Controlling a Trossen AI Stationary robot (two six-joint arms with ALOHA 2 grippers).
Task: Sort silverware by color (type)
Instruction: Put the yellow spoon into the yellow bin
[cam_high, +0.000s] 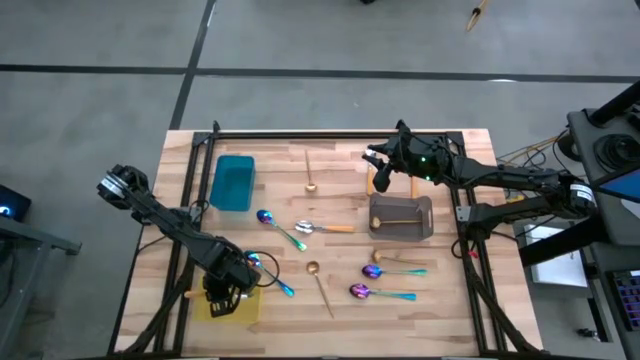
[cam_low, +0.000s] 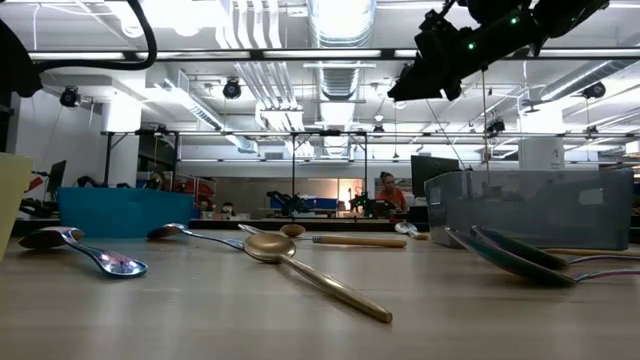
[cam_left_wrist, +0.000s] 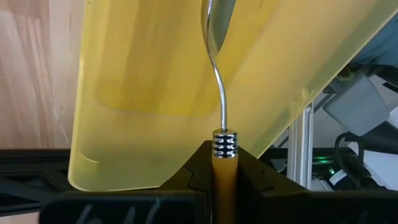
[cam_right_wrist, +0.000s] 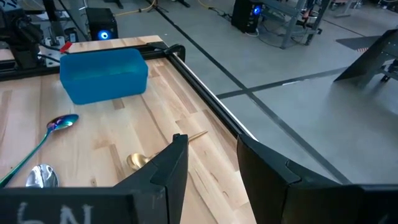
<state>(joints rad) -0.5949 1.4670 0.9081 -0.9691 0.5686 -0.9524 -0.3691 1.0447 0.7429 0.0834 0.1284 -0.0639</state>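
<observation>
High view shows sorting barely begun: left gripper (cam_high: 228, 296) jaws clamp an orange-handled spoon (cam_left_wrist: 219, 93) over the yellow tray (cam_high: 250, 308), right gripper (cam_high: 383, 166) jaws open, eight spoons (cam_high: 385, 270) still strewn on the worktop (cam_high: 330, 235).

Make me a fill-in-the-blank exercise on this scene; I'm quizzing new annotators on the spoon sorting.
1. The left end effector grips a silver spoon by its ____ handle.
2. That spoon hangs over the ____ tray.
3. The gold spoon lies in the ____ tray.
4. The right end effector holds ____.

Missing words: orange; yellow; grey; nothing
</observation>
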